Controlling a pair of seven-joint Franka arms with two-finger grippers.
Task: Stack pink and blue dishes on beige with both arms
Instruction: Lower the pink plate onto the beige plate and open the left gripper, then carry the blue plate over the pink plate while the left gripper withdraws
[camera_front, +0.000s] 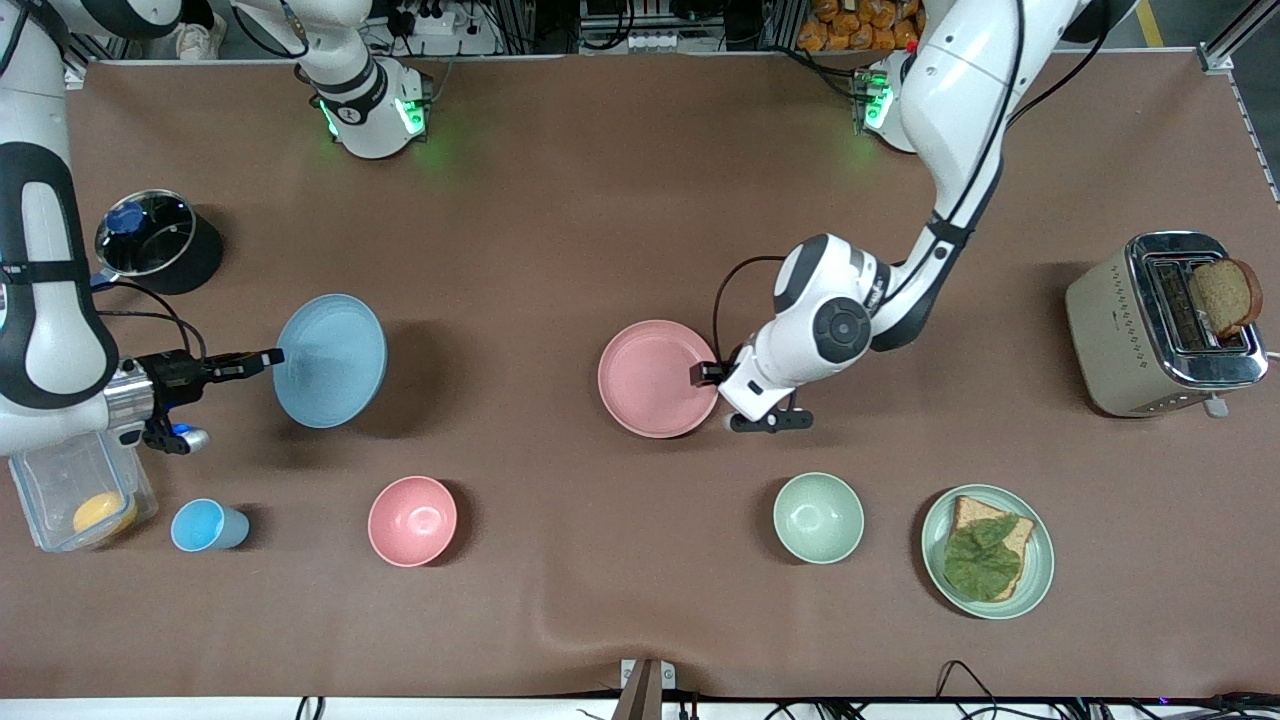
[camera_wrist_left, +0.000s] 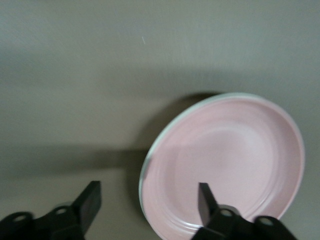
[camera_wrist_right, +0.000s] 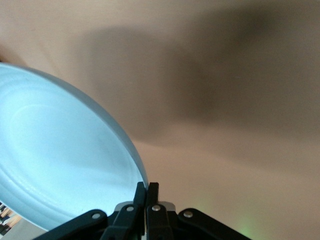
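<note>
Judging by their thin low rims, both plates look light, stiff and smooth, best pinched at the edge. Right tool (camera_front: 262, 357) pinches the rim of the blue plate (camera_front: 331, 360), held tilted above the table (camera_front: 560, 220) toward the right arm's end. Left tool (camera_front: 705, 374) stands spread astride the rim of the pink plate (camera_front: 655, 378), mid-table. No beige plate shows. Brown cloth is matte, with open room around both plates.

arms (camera_front: 960, 90) — white shells | black joint bands, cables | hands (camera_front: 262, 357) — dark | bases lit green
</note>
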